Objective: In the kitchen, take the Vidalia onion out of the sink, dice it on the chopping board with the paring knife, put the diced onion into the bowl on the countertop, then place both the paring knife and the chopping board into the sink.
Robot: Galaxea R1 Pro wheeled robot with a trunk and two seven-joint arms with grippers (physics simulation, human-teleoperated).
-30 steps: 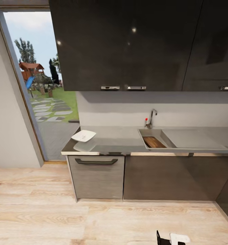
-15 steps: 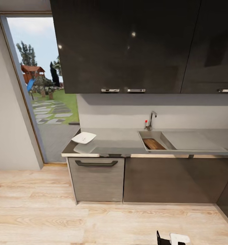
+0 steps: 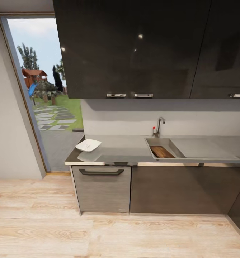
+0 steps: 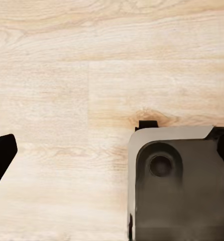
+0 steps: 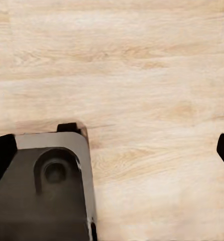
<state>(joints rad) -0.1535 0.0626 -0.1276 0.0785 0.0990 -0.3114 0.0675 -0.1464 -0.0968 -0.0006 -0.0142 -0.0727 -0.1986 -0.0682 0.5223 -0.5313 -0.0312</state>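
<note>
Left claw [image 4: 112,150]: two dark fingertips are being seen at opposite frame edges of the left wrist view, with the lower right taken up by a grey-and-dark part of the robot's base [image 4: 177,186]; the claw is being held spread. Right claw [image 5: 112,150]: two dark fingertips are being seen at opposite frame edges in the right wrist view, so the claw is being held spread, with nothing between the tips. Below both claws the light wooden floor [image 5: 152,75] is being imaged.

Well away from both claws, in the head view, the tabletop [image 3: 130,148] is being seen over dark cabinets [image 3: 177,190]. The sink [image 3: 206,148] is set into it, with the faucet [image 3: 159,125] and red knob [image 3: 154,127] behind the basin. The chopping board [image 3: 162,152] is lying inside the basin. The bowl [image 3: 88,145] is sitting on the tabletop near its far end from the sink, beside an open doorway [image 3: 44,93]. Paring knife: cannot be made out.
</note>
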